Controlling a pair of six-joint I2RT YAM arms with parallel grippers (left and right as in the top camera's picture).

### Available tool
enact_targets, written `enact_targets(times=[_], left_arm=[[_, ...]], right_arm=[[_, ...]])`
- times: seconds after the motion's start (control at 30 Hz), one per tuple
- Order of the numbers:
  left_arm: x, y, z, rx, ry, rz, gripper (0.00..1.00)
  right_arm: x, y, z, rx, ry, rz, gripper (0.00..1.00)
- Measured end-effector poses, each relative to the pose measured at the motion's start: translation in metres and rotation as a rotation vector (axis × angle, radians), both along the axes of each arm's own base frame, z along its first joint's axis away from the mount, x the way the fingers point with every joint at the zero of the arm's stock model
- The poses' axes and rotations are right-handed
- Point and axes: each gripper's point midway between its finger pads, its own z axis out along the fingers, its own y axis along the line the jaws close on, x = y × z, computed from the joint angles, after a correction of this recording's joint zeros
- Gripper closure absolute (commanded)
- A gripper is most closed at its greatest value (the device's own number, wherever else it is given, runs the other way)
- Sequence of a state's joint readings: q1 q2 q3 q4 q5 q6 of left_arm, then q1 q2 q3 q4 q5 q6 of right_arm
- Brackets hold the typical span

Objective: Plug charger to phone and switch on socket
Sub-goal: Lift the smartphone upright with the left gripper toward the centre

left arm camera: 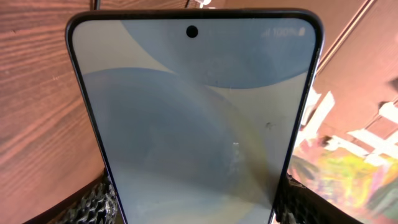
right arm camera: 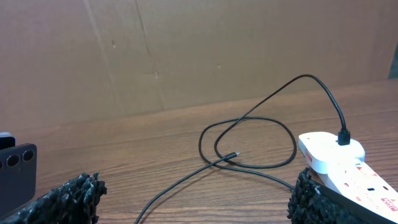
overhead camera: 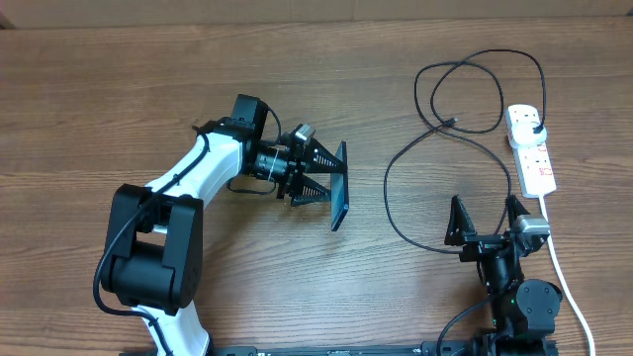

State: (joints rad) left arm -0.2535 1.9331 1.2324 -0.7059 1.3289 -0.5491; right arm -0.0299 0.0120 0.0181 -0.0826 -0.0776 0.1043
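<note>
My left gripper (overhead camera: 331, 188) is shut on the phone (overhead camera: 339, 185), holding it on edge above the table's middle. In the left wrist view the phone's blue-white screen (left arm camera: 193, 118) fills the frame between my fingers (left arm camera: 193, 214). The black charger cable (overhead camera: 435, 109) loops on the table at the right; its connector tip (overhead camera: 453, 123) lies free, and it also shows in the right wrist view (right arm camera: 234, 154). Its black plug (overhead camera: 535, 128) sits in the white socket strip (overhead camera: 532, 150). My right gripper (overhead camera: 487, 213) is open and empty, near the front edge, left of the strip (right arm camera: 348, 168).
The strip's thick white cord (overhead camera: 564, 277) runs down the right side toward the front edge. A cardboard wall (right arm camera: 186, 50) stands behind the table. The phone's dark back with camera lenses (right arm camera: 15, 168) shows at the left of the right wrist view.
</note>
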Motion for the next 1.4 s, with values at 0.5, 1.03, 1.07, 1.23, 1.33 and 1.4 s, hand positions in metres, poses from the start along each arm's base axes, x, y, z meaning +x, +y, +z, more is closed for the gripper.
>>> enact_targets(times=[0.5,1.03,1.07,1.23,1.33,1.4], left_arm=[[0.022,0.03,0.015,-0.084,0.049,0.094,0.36],[0.026,0.037,0.015,-0.085,0.049,0.115,0.37],[0.026,0.037,0.015,-0.085,0.049,0.115,0.37],[0.026,0.037,0.015,-0.085,0.049,0.115,0.37],[0.026,0.037,0.015,-0.085,0.049,0.115,0.37],[0.026,0.037,0.015,-0.085,0.049,0.115,0.37]], right_arm=[[0.0,0.0,0.0,0.0,0.0,0.0,0.0],[0.0,0.0,0.0,0.0,0.0,0.0,0.0],[0.0,0.0,0.0,0.0,0.0,0.0,0.0],[0.0,0.0,0.0,0.0,0.0,0.0,0.0],[0.0,0.0,0.0,0.0,0.0,0.0,0.0],[0.0,0.0,0.0,0.0,0.0,0.0,0.0]])
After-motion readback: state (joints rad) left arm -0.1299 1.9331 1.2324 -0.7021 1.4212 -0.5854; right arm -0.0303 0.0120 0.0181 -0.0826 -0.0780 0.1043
